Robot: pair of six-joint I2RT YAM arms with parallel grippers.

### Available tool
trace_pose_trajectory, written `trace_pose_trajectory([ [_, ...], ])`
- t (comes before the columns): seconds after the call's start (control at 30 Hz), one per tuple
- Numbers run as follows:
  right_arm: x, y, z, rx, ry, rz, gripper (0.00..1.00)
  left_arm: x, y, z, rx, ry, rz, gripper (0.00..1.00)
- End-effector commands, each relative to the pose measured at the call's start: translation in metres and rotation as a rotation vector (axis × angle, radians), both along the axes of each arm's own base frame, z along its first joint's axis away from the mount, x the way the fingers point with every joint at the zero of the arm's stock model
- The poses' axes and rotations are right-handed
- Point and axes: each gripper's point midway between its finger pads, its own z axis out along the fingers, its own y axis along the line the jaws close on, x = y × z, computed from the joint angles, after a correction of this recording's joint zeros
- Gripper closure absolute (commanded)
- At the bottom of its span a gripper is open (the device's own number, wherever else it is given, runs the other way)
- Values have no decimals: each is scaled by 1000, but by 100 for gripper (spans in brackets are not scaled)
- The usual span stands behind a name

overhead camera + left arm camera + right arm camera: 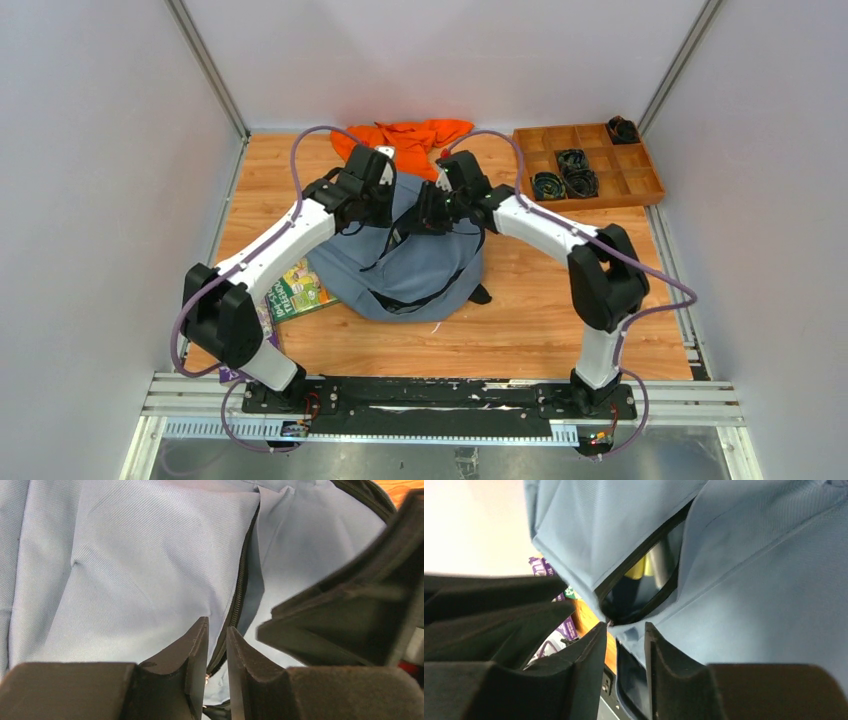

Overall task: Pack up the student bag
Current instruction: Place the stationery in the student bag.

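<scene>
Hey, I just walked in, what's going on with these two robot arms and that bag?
Both arms are bent over the student bag in the middle of the table. The left gripper sits slightly open around the bag's zipper line. The right gripper is closing near the fabric edge beside a partly unzipped opening, where something yellow shows inside. A colourful book lies on the table against the bag's left side, not yet packed.

Overhead, 2 close-ups of bag (pixel 345 270)
</scene>
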Motion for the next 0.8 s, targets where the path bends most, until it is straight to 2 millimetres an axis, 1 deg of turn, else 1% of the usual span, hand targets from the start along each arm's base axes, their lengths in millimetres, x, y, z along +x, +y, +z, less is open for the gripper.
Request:
trace_pose_trajectory([
  [0.0, -6, -21, 20, -58, -130, 4, 73, -1, -3, 29, -61, -56, -8, 69],
  [0.07, -9, -30, 20, -96, -148, 2, 85, -3, -3, 37, -73, -65, -11, 67],
  [0.13, -11, -34, 22, -109, -163, 8, 91, -5, -3, 44, -83, -80, -11, 66],
  [0.2, -11, -31, 29, -105, -183, 21, 95, -7, 0, 46, -79, -85, -5, 66],
  [0.27, -13, -26, 35, -111, -202, 39, 96, -12, 6, 43, -64, -75, 5, 66],
  [0.37, -16, -17, 45, -112, -234, 73, 98, -26, 16, 39, -61, -70, 24, 66],
  [0.5, -17, 4, 56, -109, -281, 116, 99, -46, 26, 30, -75, -57, 41, 67],
  [0.6, -11, 20, 55, -103, -278, 140, 99, -60, 34, 18, -65, -13, 50, 67],
  [0.7, -1, 34, 47, -98, -263, 151, 99, -69, 38, 4, -68, 29, 54, 67],
  [0.77, 6, 40, 37, -109, -249, 152, 99, -76, 40, -7, -72, 68, 39, 64],
])
